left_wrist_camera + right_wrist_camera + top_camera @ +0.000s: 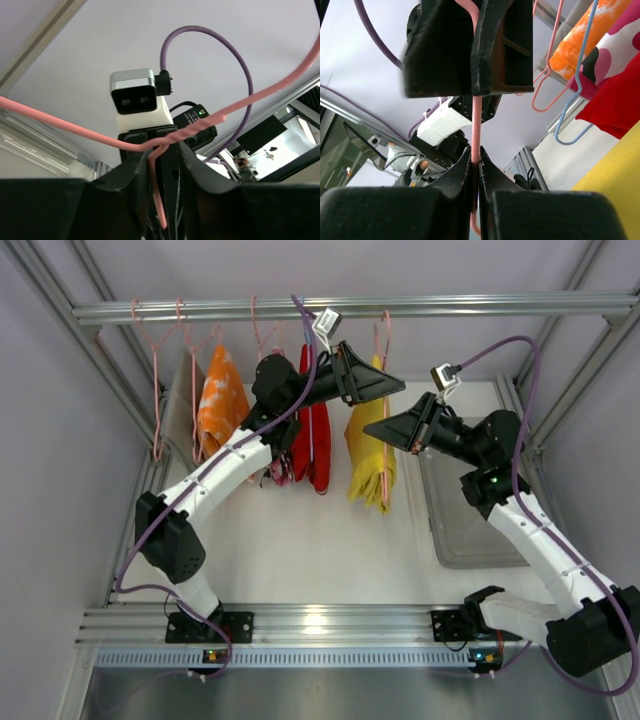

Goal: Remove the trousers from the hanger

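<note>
Seeing the left claw (393, 388) closing on the pink hanger (476, 125) near its twisted neck, anyone else?

– yep. yellow trousers (368, 455) drape over that hanger, under the rail (480, 306), above the counter (300, 540). right claw (374, 431) pinches the same wire just below the left one

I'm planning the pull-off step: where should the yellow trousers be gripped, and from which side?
Probably the bunched lower end of the trousers, which hangs free. Approach from the right arm's side; the red garment crowds the other side. The right gripper would first have to let go of the hanger, with the left gripper holding its twisted neck.
</note>
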You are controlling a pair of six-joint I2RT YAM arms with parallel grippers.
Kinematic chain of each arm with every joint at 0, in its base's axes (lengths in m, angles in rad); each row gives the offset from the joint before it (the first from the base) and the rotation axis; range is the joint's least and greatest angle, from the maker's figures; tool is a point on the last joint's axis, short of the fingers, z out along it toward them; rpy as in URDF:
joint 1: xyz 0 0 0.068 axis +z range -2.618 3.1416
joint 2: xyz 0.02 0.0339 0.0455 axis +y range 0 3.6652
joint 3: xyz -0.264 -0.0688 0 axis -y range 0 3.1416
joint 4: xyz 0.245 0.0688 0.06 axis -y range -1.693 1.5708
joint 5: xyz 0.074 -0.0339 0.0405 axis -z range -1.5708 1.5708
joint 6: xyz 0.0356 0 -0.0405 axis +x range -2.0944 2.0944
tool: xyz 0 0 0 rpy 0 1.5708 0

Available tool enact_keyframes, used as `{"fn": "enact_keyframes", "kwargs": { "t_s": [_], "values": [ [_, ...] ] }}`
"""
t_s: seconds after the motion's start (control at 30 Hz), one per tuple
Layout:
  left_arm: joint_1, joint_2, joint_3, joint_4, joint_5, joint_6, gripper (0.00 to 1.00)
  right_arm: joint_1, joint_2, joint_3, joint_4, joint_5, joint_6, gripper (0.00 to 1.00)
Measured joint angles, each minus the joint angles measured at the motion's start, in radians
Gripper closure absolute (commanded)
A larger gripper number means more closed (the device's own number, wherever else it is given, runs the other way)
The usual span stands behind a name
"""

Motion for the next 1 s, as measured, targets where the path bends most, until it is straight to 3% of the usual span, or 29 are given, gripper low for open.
{"fn": "enact_keyframes", "kwargs": {
  "t_s": [0.03,0.1,0.17,0.2,0.23,0.27,0.3,0.33,0.57,0.77,1.0],
  "values": [
    [0.0,0.001,-0.001,0.0,-0.003,-0.008,0.85,0.0,0.0,0.0,0.003,-0.001,-0.003,1.0],
    [0.0,0.004,-0.004,-0.005,-0.011,-0.021,1.0,0.0,-0.001,0.0,0.011,-0.007,-0.009,1.0],
    [-0.002,0.006,-0.007,-0.002,-0.016,-0.033,1.0,0.0,-0.004,0.0,0.008,-0.005,-0.018,0.95],
    [-0.002,0.006,-0.007,-0.003,-0.018,-0.037,1.0,0.0,-0.004,0.0,0.008,-0.005,-0.025,0.86],
    [-0.002,0.006,-0.008,-0.004,-0.018,-0.04,1.0,0.0,-0.005,0.0,0.01,-0.002,-0.038,0.56],
    [-0.001,0.006,-0.01,-0.01,-0.017,-0.046,1.0,0.0,-0.006,0.0,0.008,0.002,-0.041,0.41],
    [-0.002,0.006,-0.011,-0.013,-0.016,-0.053,1.0,-0.002,-0.012,0.001,0.004,0.006,-0.059,0.17],
    [-0.002,0.006,-0.011,-0.022,-0.013,-0.058,1.0,-0.006,-0.02,0.003,-0.013,0.008,-0.088,0.01],
    [-0.003,0.006,-0.024,-0.063,0.003,-0.082,1.0,-0.076,-0.19,0.056,-0.296,0.117,-0.42,0.01],
    [0.003,0.006,-0.029,-0.076,0.0,-0.095,1.0,-0.15,-0.505,-0.025,-0.434,0.298,-0.689,0.0],
    [0.003,0.015,0.049,-0.136,-0.018,-0.124,1.0,-0.15,-0.657,-0.241,-0.533,0.32,-0.908,0.0]
  ]
}}
